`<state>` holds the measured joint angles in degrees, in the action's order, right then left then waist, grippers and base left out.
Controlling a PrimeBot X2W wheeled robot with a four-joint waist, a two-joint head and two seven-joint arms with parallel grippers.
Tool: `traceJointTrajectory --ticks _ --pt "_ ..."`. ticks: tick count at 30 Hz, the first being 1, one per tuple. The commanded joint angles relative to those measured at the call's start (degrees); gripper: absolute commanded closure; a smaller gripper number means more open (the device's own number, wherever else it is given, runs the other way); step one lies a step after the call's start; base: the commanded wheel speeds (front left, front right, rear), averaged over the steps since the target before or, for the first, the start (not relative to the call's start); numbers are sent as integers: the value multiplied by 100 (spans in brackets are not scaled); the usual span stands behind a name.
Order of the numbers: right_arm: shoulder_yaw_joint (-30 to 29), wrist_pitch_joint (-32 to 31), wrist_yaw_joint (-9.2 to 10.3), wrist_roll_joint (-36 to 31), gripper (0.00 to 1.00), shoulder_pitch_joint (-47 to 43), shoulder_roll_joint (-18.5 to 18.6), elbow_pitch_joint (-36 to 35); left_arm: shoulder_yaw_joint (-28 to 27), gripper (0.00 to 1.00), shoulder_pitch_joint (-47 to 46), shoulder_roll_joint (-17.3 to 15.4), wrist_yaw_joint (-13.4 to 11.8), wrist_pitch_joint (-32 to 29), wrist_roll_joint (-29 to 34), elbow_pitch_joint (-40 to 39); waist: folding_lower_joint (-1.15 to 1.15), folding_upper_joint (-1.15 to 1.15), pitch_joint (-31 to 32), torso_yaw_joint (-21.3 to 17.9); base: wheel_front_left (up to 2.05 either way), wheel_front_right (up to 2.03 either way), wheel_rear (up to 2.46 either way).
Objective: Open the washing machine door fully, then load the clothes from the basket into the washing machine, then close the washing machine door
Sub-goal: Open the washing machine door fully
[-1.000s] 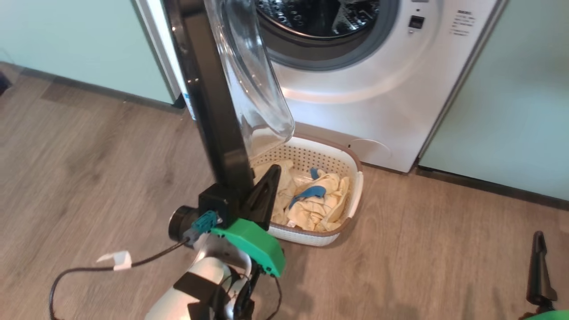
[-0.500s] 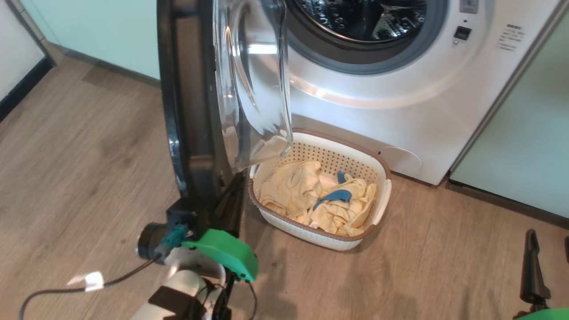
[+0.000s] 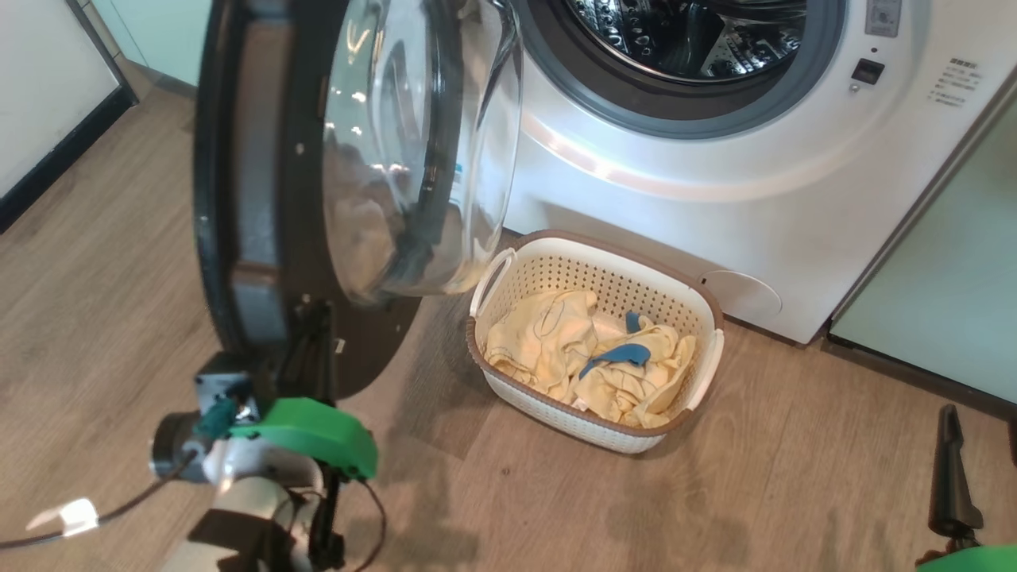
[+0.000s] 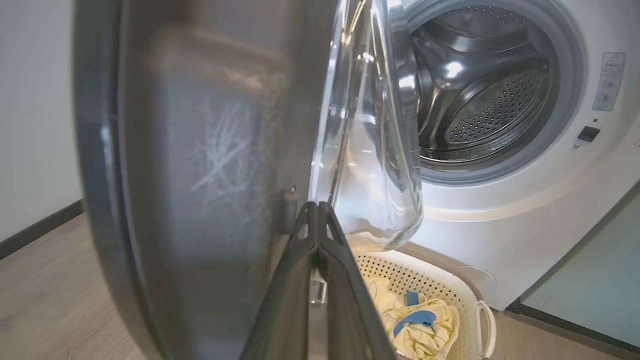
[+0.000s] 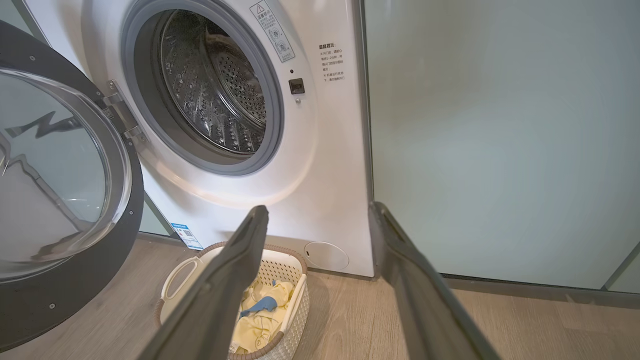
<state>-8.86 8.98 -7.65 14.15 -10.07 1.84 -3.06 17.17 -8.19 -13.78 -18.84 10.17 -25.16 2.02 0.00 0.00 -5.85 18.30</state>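
Note:
The washing machine [image 3: 715, 206] stands with its steel drum exposed. Its door [image 3: 238, 199] hangs ajar at the left, clear bowl facing the basket. My left gripper [image 3: 314, 349] is shut, its tips resting against the door's [image 4: 200, 150] inner face near the lower rim; the closed left gripper [image 4: 315, 207] holds nothing. The white basket [image 3: 604, 282] sits on the floor before the machine, pale yellow clothes [image 3: 572, 349] with blue trim inside. My right gripper [image 3: 981, 445] is open at the lower right, apart from everything; the right wrist view shows the open gripper [image 5: 319, 210] to the right of the basket [image 5: 295, 320].
A pale green cabinet [image 3: 937, 278] flanks the machine on the right. A white wall with a dark baseboard [image 3: 56, 151] runs along the left. A cable with a white tag [image 3: 71, 512] trails from my left arm over the wood floor.
The door has swung wider open toward the left, and my left gripper has moved left with it, still shut. The head camera has also shifted. The right gripper stays open.

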Motion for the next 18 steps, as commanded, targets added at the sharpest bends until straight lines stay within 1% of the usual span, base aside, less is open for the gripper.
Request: traceJointTrajectory --ticks 1,9,18 --pt "115 -17 16 49 0 224 104 -190 -355 100 -175 -208 -45 87 -25 -162 0 0 5 11 0 0 0" --pt "86 -83 16 31 0 186 104 -244 -781 100 -267 -477 -102 100 -198 109 0 0 7 32 0 0 0" --pt "38 -167 16 11 0 159 104 -324 -1096 100 -574 -685 -10 190 -366 629 0 0 -40 60 0 0 0"
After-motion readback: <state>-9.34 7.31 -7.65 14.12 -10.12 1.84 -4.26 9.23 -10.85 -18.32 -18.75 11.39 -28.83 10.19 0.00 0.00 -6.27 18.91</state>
